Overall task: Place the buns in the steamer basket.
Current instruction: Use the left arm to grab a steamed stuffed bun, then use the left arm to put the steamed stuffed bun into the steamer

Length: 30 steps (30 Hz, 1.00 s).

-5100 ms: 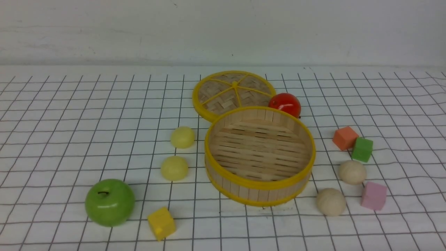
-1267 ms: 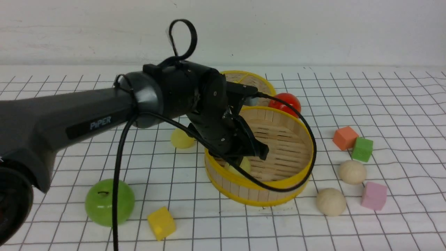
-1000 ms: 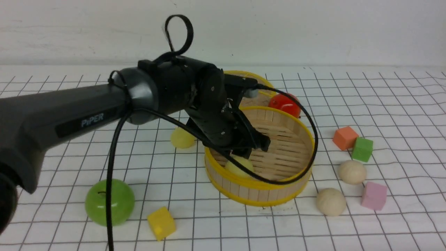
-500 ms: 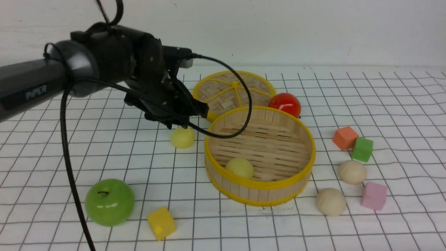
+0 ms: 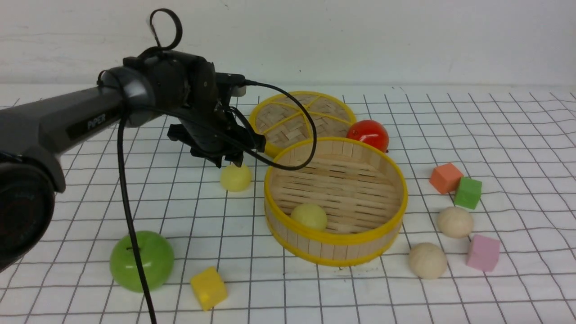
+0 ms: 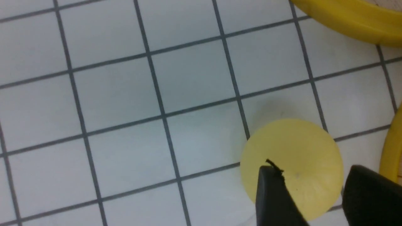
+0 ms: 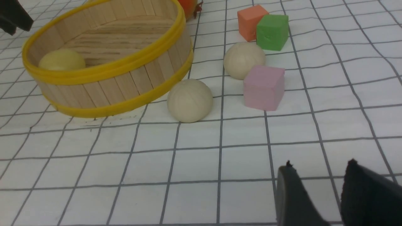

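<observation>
The steamer basket (image 5: pixel 335 240) stands mid-table, with one pale yellow bun (image 5: pixel 309 216) lying inside near its front-left wall. A second pale yellow bun (image 5: pixel 236 177) sits on the cloth left of the basket. My left gripper (image 5: pixel 230 160) hangs just above it, open. In the left wrist view its two fingers straddle that bun (image 6: pixel 292 157) without closing on it. Two cream buns (image 5: pixel 455 222) (image 5: pixel 427 260) lie right of the basket. My right gripper (image 7: pixel 320 166) is open and empty low over the cloth, short of the nearer cream bun (image 7: pixel 189 99). It is outside the front view.
The flat woven lid (image 5: pixel 301 118) and a red tomato (image 5: pixel 368 134) sit behind the basket. A green apple (image 5: pixel 141 260) and a yellow cube (image 5: pixel 208 288) are at front left. Orange (image 5: pixel 445 178), green (image 5: pixel 468 192) and pink (image 5: pixel 483 252) cubes crowd the cream buns.
My left gripper let a yellow bun go inside the basket, rose out, swung left and came down over the other yellow bun. Nothing else has moved.
</observation>
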Tool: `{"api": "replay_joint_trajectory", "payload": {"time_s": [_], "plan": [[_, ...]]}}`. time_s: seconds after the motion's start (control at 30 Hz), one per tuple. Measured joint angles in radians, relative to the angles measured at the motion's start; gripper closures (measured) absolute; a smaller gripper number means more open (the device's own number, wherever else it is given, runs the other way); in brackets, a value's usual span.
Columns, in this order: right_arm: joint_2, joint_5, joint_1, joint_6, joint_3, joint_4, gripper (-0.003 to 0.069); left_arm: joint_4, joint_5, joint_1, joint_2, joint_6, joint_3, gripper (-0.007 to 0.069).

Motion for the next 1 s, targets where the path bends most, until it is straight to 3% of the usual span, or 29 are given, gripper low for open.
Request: {"api": "replay_joint_trajectory", "payload": {"time_s": [0.47, 0.57, 0.7, 0.77, 1.0], "plan": [[0.000, 0.000, 0.000, 0.000, 0.000, 0.000, 0.0418, 0.000, -0.053, 0.000, 0.052, 0.000, -0.004, 0.0322], [0.000, 0.000, 0.000, 0.000, 0.000, 0.000, 0.0418, 0.000, -0.054, 0.000, 0.052, 0.000, -0.005, 0.0390], [0.000, 0.000, 0.000, 0.000, 0.000, 0.000, 0.0418, 0.000, -0.034, 0.000, 0.048, 0.000, -0.005, 0.0577], [0.000, 0.000, 0.000, 0.000, 0.000, 0.000, 0.0418, 0.001, -0.014, 0.000, 0.035, 0.001, -0.005, 0.0635], [0.000, 0.000, 0.000, 0.000, 0.000, 0.000, 0.0418, -0.030, 0.086, -0.024, -0.158, 0.034, -0.004, 0.0638]]}}
